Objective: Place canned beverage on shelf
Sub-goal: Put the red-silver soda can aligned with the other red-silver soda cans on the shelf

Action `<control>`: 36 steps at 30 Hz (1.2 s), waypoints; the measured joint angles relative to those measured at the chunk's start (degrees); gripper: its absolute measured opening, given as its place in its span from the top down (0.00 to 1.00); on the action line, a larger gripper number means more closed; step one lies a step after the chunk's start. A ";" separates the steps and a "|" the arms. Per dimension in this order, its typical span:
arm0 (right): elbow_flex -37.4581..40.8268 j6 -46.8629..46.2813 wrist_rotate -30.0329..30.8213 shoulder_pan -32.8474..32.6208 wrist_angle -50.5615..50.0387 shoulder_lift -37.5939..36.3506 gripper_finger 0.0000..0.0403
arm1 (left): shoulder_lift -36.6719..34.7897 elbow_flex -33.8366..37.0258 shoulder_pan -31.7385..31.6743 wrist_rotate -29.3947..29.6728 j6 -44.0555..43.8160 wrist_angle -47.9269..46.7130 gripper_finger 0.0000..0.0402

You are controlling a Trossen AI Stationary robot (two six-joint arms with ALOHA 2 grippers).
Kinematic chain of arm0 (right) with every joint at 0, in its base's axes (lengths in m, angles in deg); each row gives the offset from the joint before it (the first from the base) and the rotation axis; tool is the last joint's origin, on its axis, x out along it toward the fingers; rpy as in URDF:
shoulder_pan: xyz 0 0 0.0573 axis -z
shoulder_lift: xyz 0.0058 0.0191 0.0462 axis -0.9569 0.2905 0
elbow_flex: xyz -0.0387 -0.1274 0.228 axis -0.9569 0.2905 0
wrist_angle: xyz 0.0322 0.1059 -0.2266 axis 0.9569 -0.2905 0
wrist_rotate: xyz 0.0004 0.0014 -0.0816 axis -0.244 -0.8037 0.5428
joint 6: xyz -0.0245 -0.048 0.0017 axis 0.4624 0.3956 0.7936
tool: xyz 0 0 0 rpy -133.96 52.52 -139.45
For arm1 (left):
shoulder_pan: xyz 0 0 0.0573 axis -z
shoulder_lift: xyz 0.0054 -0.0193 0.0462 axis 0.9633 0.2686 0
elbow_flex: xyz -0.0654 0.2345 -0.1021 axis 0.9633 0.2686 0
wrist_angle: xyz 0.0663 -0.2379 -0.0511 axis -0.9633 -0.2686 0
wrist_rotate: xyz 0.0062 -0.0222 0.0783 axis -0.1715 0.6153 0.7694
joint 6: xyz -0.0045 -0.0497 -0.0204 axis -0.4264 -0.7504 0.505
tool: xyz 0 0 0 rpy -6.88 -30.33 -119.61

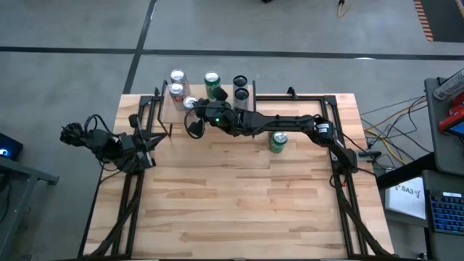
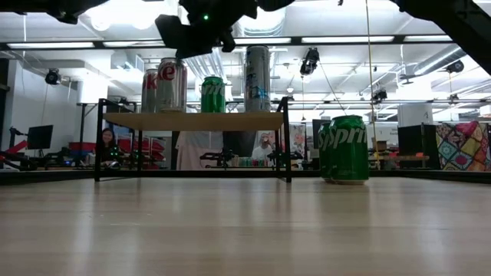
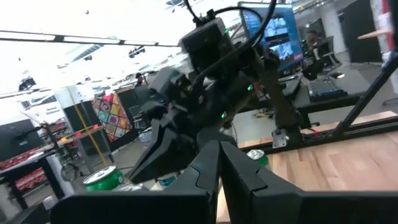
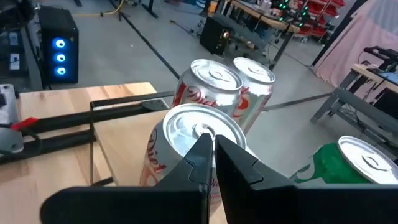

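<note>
Main risk, as a guess: knocking over the Coke can (image 4: 179, 129) on the shelf (image 2: 196, 120). Right end effector (image 4: 211, 148) closed, holding nothing, tips just above the lid of that can. With any sideways move before lifting, possible to clip the rim and tip the can against the two Coke cans (image 4: 214, 78) close behind it, or off the shelf edge. Little free room on the shelf, so a chain of falling cans is possible too. Safer to rise straight up first, then travel.

Second risk: approaching the Sprite can (image 1: 278, 141) with the fingers pressed together. Would push it over or roll it on the surface (image 1: 239, 203) instead of gripping; must open before descending.

Sprite can upright on the surface, not on the shelf, well apart from the right end effector, at about 4 o'clock of it in the high view and under the forearm of the same arm. Shelf at about 11 o'clock of the surface.

Left end effector (image 3: 217, 163) closed as well, empty, waiting at the 9 o'clock edge of the surface.
</note>
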 joint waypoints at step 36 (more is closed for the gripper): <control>-9.87 6.28 -3.53 -1.84 -20.71 -8.78 0.97 | 10.70 -3.95 -0.81 5.14 -0.65 10.09 1.00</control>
